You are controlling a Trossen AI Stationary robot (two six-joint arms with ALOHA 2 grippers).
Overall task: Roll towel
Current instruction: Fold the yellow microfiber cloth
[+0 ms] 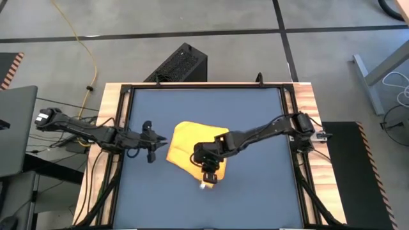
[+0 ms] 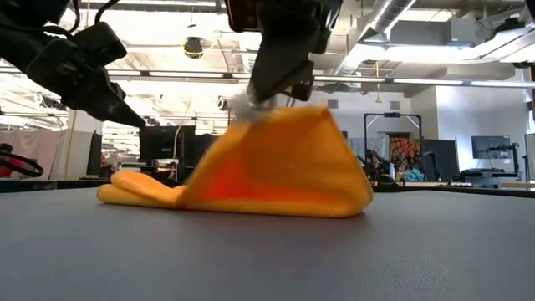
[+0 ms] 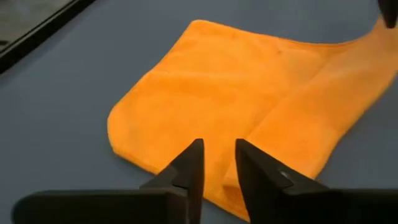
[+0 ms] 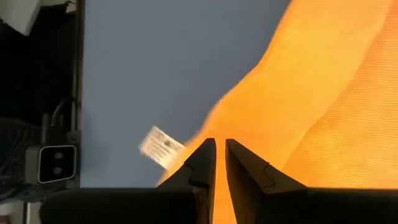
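Tabletop: dark, flat.
Towel mid-tabletop, one edge lifted into tent. Likely soft, light, limp; best pinched at edge.
Right gripper fingers pinch raised edge near white tag.
Left gripper beside towel, fingers slightly parted, empty.

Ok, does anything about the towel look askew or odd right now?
Yes. The towel is not flat: the right tool pinches its edge by the white tag and holds it up, so the cloth tents off the table. The left tool is open beside the opposite edge, holding nothing.
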